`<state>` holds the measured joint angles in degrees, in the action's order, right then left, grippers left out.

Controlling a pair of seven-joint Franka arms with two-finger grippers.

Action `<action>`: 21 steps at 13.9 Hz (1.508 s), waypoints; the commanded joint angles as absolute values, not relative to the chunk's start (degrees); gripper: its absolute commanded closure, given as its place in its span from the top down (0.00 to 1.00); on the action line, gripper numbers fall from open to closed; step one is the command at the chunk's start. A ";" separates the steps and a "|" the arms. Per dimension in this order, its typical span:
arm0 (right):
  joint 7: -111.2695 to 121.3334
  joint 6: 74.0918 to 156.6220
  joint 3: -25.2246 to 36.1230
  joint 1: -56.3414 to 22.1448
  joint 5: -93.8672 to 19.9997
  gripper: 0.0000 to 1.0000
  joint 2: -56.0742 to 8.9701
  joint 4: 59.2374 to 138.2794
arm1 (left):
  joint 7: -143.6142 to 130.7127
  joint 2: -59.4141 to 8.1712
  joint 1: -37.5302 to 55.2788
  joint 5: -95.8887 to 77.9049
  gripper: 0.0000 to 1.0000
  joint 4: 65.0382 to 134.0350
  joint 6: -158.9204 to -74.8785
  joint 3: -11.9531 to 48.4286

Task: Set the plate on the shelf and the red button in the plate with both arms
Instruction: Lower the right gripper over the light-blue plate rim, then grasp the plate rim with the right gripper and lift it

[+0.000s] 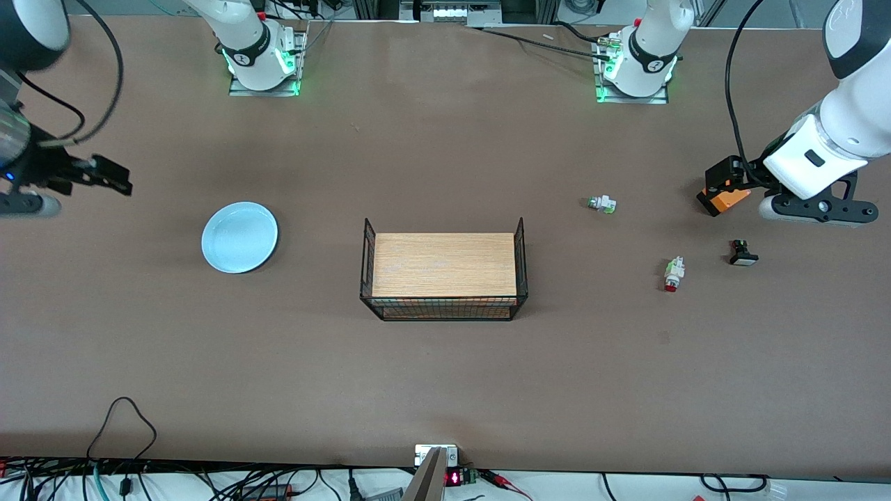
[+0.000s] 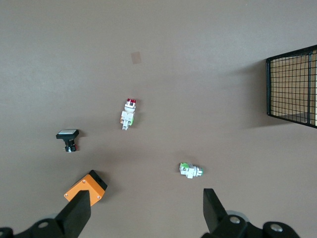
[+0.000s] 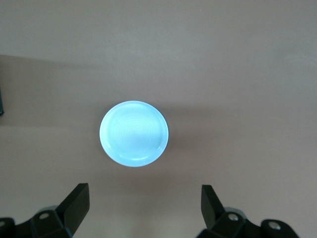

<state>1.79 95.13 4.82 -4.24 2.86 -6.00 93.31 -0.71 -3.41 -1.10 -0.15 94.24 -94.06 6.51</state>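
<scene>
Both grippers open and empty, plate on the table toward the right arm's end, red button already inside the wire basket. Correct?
Not quite. The red button lies on the bare table toward the left arm's end, outside the wire basket, as the front view shows. The rest holds: left gripper, right gripper, plate.

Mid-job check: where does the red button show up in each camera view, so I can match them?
Front view: red button on the table toward the left arm's end, nearer the camera than the green-capped button.
Left wrist view: red button mid-picture.
Right wrist view: not in it.
Shared landmark: the black button beside it, in front and left wrist views.
</scene>
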 commanded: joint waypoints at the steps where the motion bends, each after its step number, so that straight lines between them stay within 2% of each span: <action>1: 1.14 99.30 4.83 -4.31 3.52 1.00 -10.97 92.55 | -0.44 -3.08 -1.14 0.18 1.00 93.43 -92.72 6.68; 6: 0.88 103.09 4.83 -3.87 3.52 1.00 -18.62 93.33 | -0.35 -3.08 -1.05 0.18 1.00 93.43 -92.72 6.68; 15: 1.05 130.32 4.83 0.52 3.34 1.00 -19.16 117.75 | -0.53 -3.08 -0.97 -0.18 1.00 93.43 -92.64 6.68; 21: 2.20 133.50 4.83 0.35 3.43 1.00 -24.08 120.67 | -0.44 -2.99 -1.05 -0.18 1.00 93.43 -92.20 6.68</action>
